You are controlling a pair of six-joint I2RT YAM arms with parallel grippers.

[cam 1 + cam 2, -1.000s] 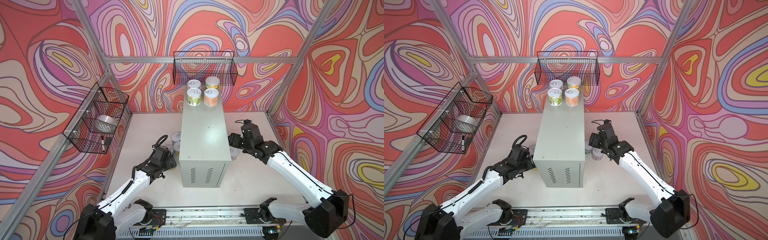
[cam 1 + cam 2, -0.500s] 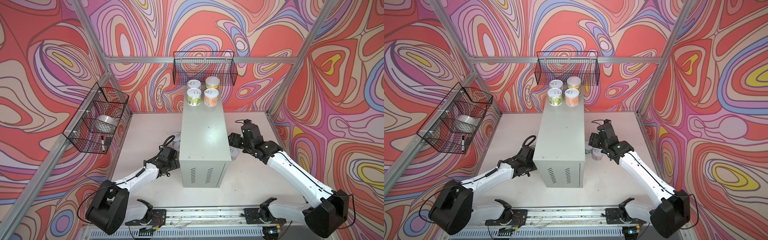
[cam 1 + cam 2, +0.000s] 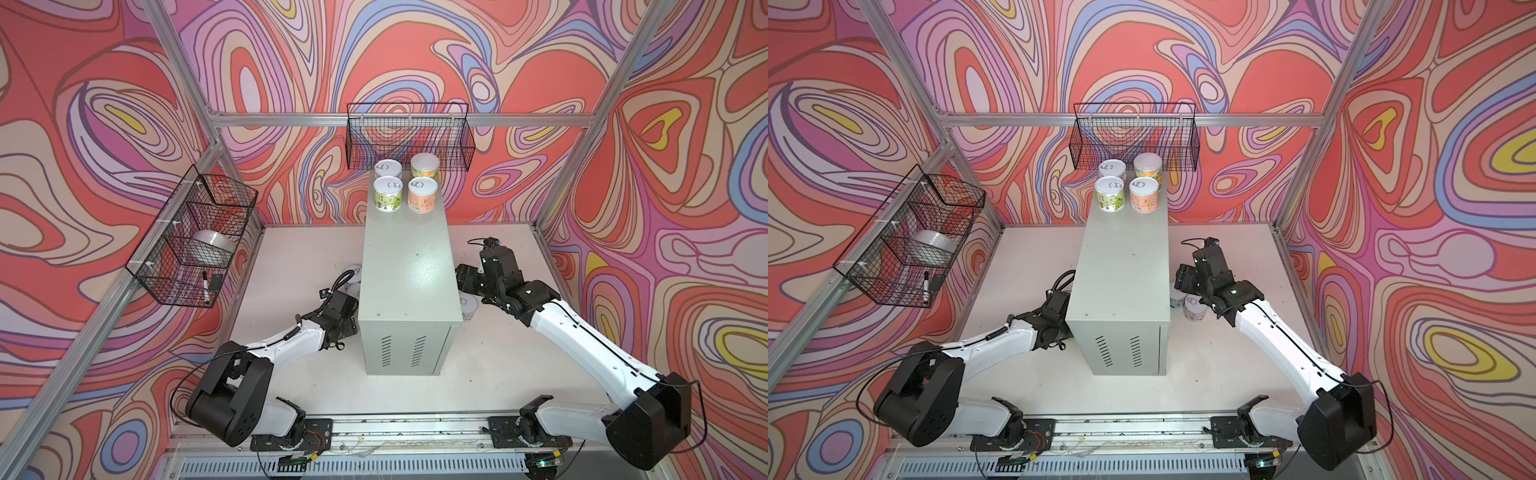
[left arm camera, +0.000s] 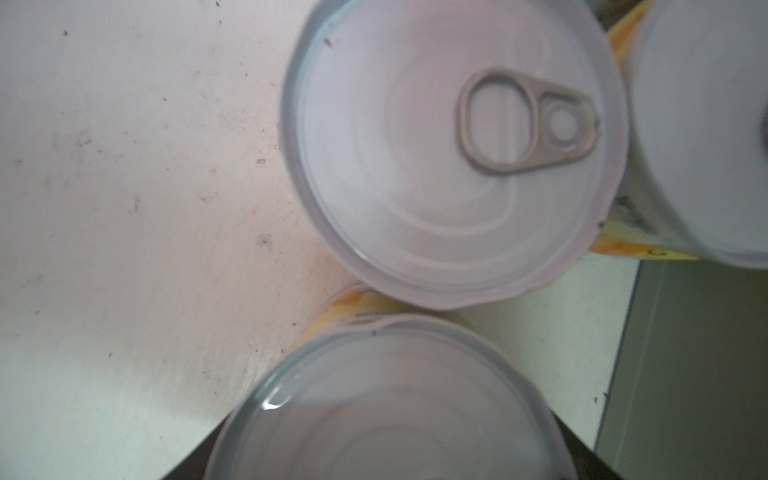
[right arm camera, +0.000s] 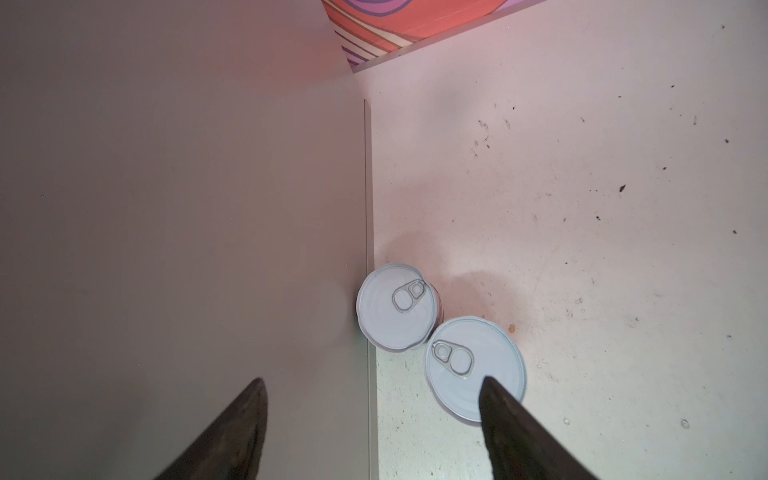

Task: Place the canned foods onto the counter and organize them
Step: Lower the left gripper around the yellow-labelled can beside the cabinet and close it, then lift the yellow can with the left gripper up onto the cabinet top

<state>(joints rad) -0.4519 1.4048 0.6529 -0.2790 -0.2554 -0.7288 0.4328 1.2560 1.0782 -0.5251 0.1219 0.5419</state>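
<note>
Four cans atop counter, more cans beside

so the tall pale grey counter has four upright pastel-label cans in a neat 2x2 at its far end, two more silver-lidded cans side by side down at its right wall, and three cans bunched upright by its left wall

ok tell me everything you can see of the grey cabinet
The cabinet is a tall pale grey box, seemingly painted metal, upright on the table, its length running front to back. Two columns of vent slits mark the near face; the flat top shows dark specks. Four cans stand two by two at its far end. Another can sits on the table close against its right side.
</note>
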